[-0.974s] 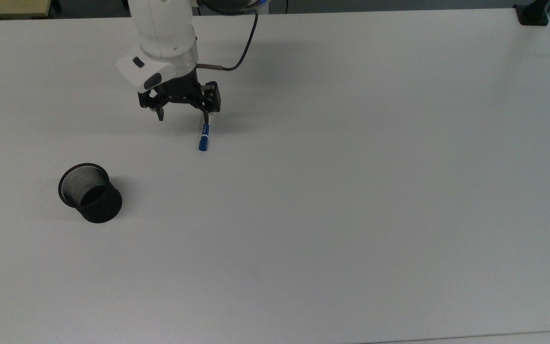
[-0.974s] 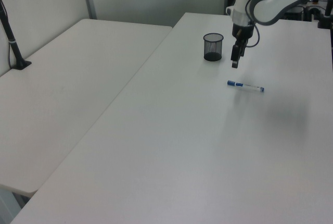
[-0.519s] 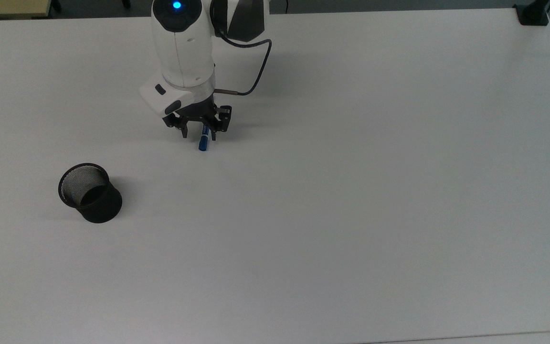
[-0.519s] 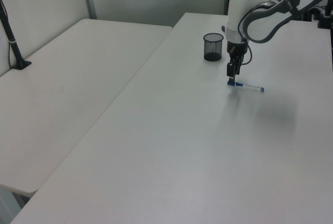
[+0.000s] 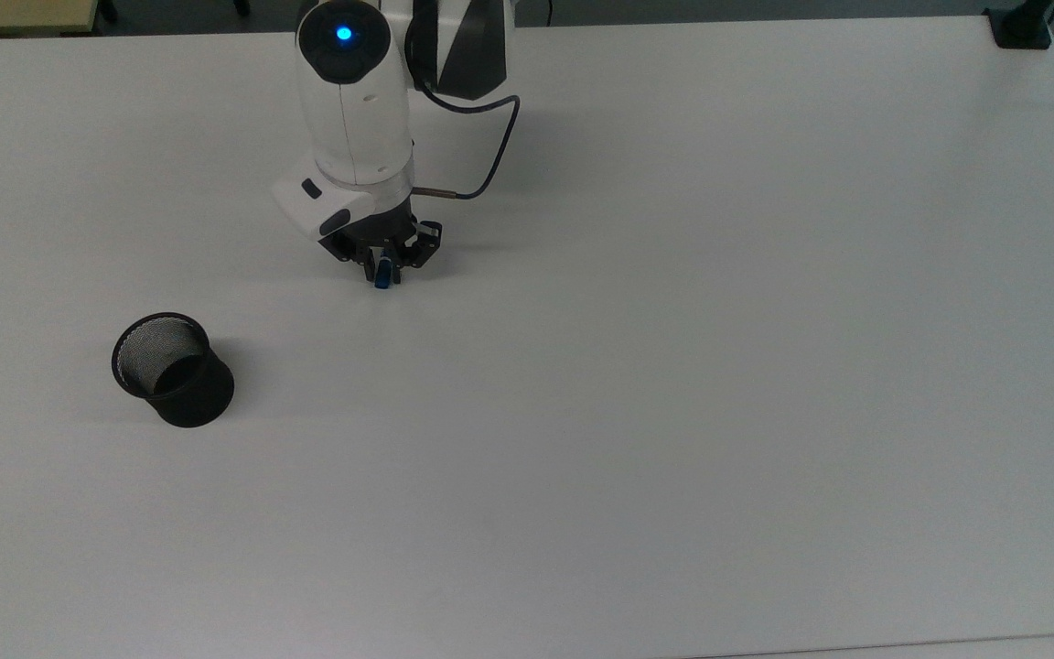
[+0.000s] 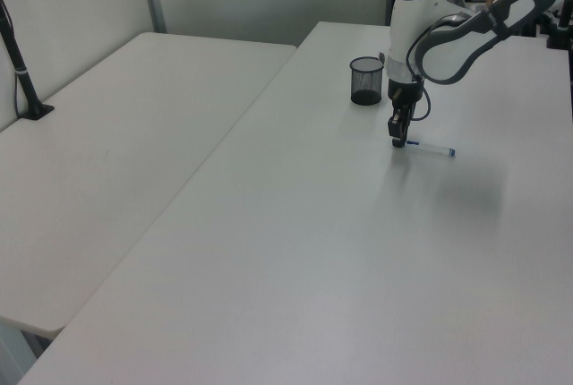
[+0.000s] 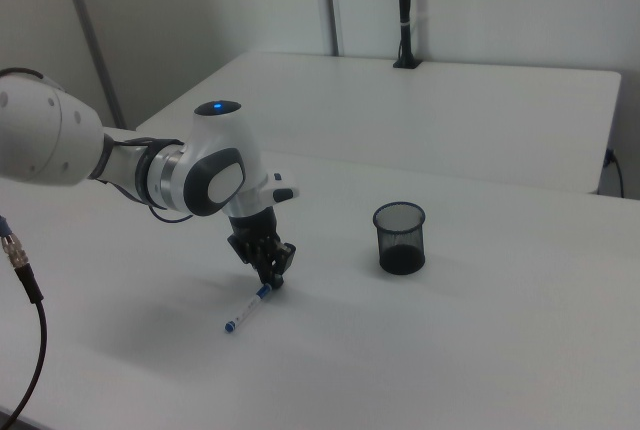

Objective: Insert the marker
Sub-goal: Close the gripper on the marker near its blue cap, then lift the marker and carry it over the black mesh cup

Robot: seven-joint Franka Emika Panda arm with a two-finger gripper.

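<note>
End effector point(image 5: 382, 266) lowered onto white counter point(image 5: 673, 366), fingers pinched around the blue-capped end of the marker point(image 6: 430, 148), marker lying flat on the counter, black mesh cup point(image 5: 172, 369) standing upright well apart toward the top view's lower left.

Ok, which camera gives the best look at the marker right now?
The right view: the marker lies on the table with its barrel stretching away from the pincer at its upper end. The left view shows the barrel as a thin line beside the pincer. In the top view the arm hides all but the blue end.
</note>
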